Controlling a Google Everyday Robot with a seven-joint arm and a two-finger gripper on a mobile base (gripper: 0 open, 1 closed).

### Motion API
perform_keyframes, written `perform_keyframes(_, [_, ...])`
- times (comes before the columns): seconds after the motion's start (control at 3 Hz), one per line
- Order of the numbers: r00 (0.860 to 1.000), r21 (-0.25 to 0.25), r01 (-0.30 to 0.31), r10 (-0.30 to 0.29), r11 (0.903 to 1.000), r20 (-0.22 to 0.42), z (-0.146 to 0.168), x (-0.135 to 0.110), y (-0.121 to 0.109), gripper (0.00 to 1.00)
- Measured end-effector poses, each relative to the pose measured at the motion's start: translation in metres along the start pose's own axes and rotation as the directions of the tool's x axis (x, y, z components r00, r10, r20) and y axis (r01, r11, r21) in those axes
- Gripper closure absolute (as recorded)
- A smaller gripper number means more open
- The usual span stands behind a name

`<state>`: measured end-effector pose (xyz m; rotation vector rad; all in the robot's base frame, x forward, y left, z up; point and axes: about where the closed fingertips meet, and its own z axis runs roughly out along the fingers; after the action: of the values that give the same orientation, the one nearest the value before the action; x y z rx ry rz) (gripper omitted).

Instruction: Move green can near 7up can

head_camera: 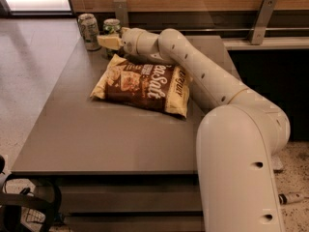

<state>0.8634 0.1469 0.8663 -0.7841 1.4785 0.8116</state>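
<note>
The green can point(112, 27), dark green mottled with a silver top, stands at the table's far left edge. My gripper point(110, 42) is right in front of it, shut around its lower body, which hides most of the can. The 7up can point(89, 31), pale silvery-white, stands upright just left of the green can, with a small gap between them. My arm point(193, 66) reaches in from the right across the table.
A brown chip bag point(145, 83) lies flat on the grey table point(96, 139), just in front of the gripper. A wooden wall and a metal rail point(241, 31) run behind the table. The table's left edge drops to the floor.
</note>
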Motion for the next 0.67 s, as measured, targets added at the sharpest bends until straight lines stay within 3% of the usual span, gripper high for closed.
perform_keyframes(0.33, [1.000, -0.004, 0.004, -0.004, 1.0000, 0.007, 0.0021, -0.0013, 0.0015, 0.85])
perform_keyframes(0.67, [1.000, -0.004, 0.004, -0.004, 1.0000, 0.007, 0.0021, -0.0028, 0.0016, 0.62])
